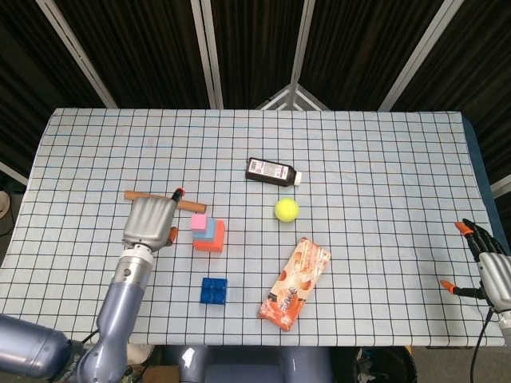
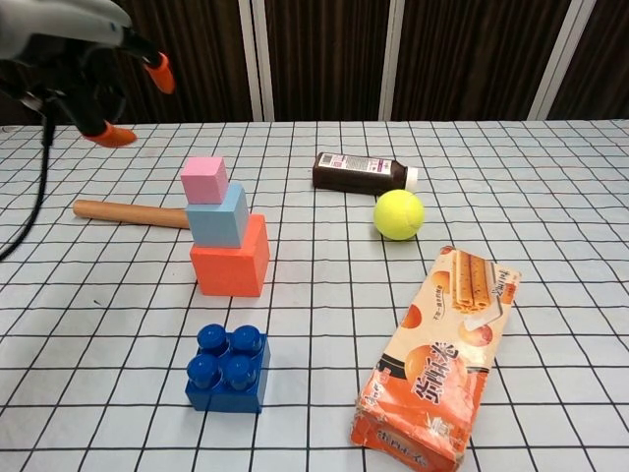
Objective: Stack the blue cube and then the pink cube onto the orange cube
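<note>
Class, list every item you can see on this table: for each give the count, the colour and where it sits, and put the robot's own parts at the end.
orange cube: 1, orange, on the table left of centre, bottom of the stack
blue cube: 1, light blue, on the orange cube
pink cube: 1, pink, on top of the blue cube
toy brick: 1, dark blue, studded, near edge in front of the stack
wooden stick: 1, brown, lying behind and left of the stack
bottle: 1, dark brown with white cap, on its side, centre
tennis ball: 1, yellow-green, just in front of the bottle's cap end
biscuit packet: 1, orange, lying flat, near right
left hand: 1, grey with orange fingertips, left of the stack, holding nothing
right hand: 1, orange-tipped fingers spread, at the table's right edge
</note>
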`<action>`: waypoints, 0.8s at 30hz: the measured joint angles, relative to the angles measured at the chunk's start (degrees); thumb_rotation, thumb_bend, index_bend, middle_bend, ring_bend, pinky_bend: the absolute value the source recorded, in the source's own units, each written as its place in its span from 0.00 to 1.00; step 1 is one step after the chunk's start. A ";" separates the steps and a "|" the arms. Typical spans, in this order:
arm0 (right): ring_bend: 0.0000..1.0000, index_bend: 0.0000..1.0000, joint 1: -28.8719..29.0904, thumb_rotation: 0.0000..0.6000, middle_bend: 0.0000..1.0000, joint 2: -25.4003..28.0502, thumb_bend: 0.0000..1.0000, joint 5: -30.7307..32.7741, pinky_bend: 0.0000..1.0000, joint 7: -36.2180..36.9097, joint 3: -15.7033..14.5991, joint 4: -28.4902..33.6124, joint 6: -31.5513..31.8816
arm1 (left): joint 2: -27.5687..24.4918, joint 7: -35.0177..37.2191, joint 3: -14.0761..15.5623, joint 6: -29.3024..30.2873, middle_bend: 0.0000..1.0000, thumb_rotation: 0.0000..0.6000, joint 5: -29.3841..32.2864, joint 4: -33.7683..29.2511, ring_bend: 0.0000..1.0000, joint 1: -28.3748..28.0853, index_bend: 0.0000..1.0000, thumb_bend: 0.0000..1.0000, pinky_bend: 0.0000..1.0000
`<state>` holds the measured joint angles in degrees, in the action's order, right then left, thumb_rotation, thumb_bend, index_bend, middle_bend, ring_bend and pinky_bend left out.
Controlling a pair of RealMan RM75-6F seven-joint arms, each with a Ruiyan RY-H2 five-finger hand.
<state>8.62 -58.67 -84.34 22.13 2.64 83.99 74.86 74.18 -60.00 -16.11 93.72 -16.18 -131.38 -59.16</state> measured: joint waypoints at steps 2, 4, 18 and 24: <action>0.03 0.00 -0.01 1.00 0.01 0.01 0.13 -0.02 0.14 -0.42 -0.02 0.27 0.03 | -2.73 2.78 2.27 -0.04 0.37 1.00 -3.65 -1.79 0.36 3.14 0.18 0.40 0.44; 0.03 0.00 0.00 1.00 0.01 -0.02 0.13 -0.06 0.14 -1.06 -0.04 0.54 0.06 | -4.48 5.86 5.01 -0.88 0.30 1.00 -7.56 -2.33 0.30 6.35 0.17 0.40 0.37; 0.03 0.00 0.00 1.00 0.01 -1.80 0.13 -0.41 0.14 -8.78 0.39 2.38 2.04 | -13.41 40.46 23.41 -10.23 0.16 1.00 -47.63 16.62 0.14 28.93 0.13 0.39 0.20; 0.03 0.00 -0.07 1.00 0.01 -2.70 0.13 -0.34 0.14 -12.01 0.60 3.10 2.75 | -9.89 49.87 25.05 -7.32 0.16 1.00 -58.50 30.04 0.13 36.42 0.14 0.40 0.19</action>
<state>8.55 -61.36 -84.68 10.11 3.24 87.10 77.61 64.29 -10.14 8.94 86.40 -74.68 -101.34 -22.74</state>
